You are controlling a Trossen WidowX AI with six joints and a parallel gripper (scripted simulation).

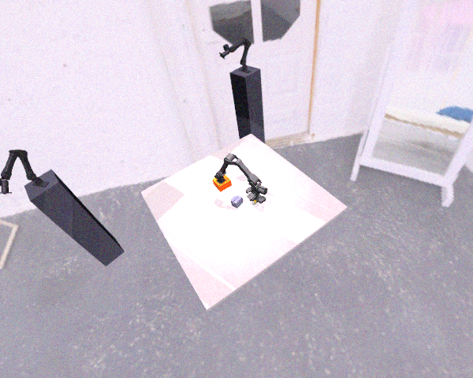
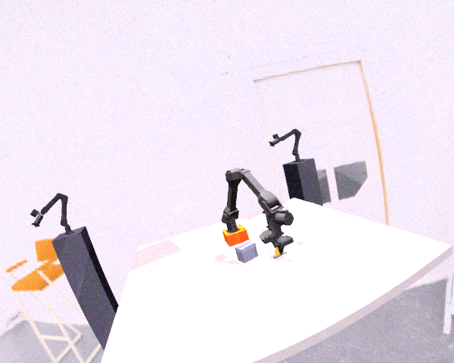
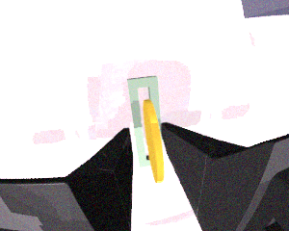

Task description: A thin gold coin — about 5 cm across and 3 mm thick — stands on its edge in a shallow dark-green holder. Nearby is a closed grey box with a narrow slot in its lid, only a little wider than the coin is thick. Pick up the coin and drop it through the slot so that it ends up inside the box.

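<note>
The tool (image 1: pixel 255 201) (image 2: pixel 280 252) (image 3: pixel 146 131) has the gold coin (image 1: pixel 255 201) (image 2: pixel 276 251) (image 3: pixel 154 141) between its parted fingertips.

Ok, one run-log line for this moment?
pincer: open, astride coin | gold coin: on edge, green holder | grey box: apart from holder

My arm (image 1: pixel 239 161) (image 2: pixel 254 185) is arched over the desk, wrist bent down; claw (image 1: pixel 255 200) (image 2: pixel 278 250) (image 3: pixel 146 131) points down at the desk, fingertips apart, partly open.

Noted: pale walls (image 1: pixel 106 81) (image 2: pixel 141 97), mottled grey floor (image 1: pixel 351 293) (image 2: pixel 407 312); white-framed mirror (image 1: pixel 404 172) standing; orange-seated chair (image 2: pixel 33 282) beside dark pedestal.
</note>
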